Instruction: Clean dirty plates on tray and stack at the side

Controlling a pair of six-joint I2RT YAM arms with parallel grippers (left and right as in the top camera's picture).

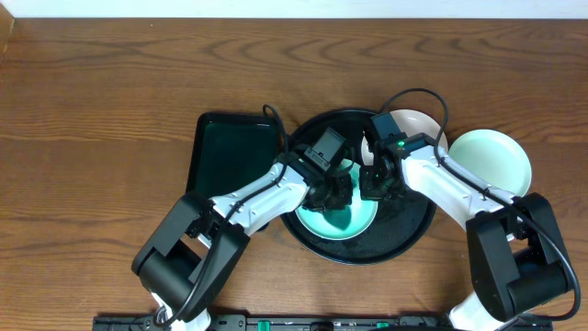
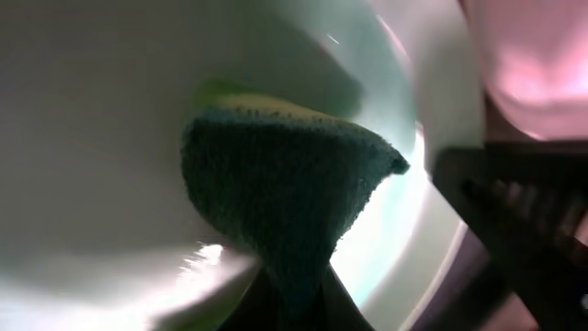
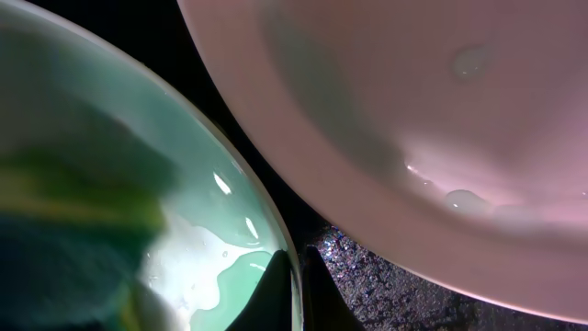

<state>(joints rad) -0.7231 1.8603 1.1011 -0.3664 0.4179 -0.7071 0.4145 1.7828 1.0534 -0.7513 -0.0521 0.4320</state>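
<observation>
A pale mint-green plate (image 1: 354, 221) lies on the round black tray (image 1: 418, 225), wet and glossy in the right wrist view (image 3: 83, 138). My left gripper (image 1: 336, 195) is shut on a green and yellow sponge (image 2: 276, 184), which presses on that plate's inside (image 2: 92, 138). My right gripper (image 1: 373, 184) is shut on the plate's rim (image 3: 296, 276), one finger inside and one outside. A pink plate (image 1: 415, 123) sits at the tray's back right, close above the right gripper (image 3: 413, 110). A second mint plate (image 1: 491, 161) rests on the table, right of the tray.
A rectangular dark green tray (image 1: 230, 156) lies just left of the black tray. The two arms meet over the black tray's middle. Wooden table (image 1: 92, 110) surrounds everything.
</observation>
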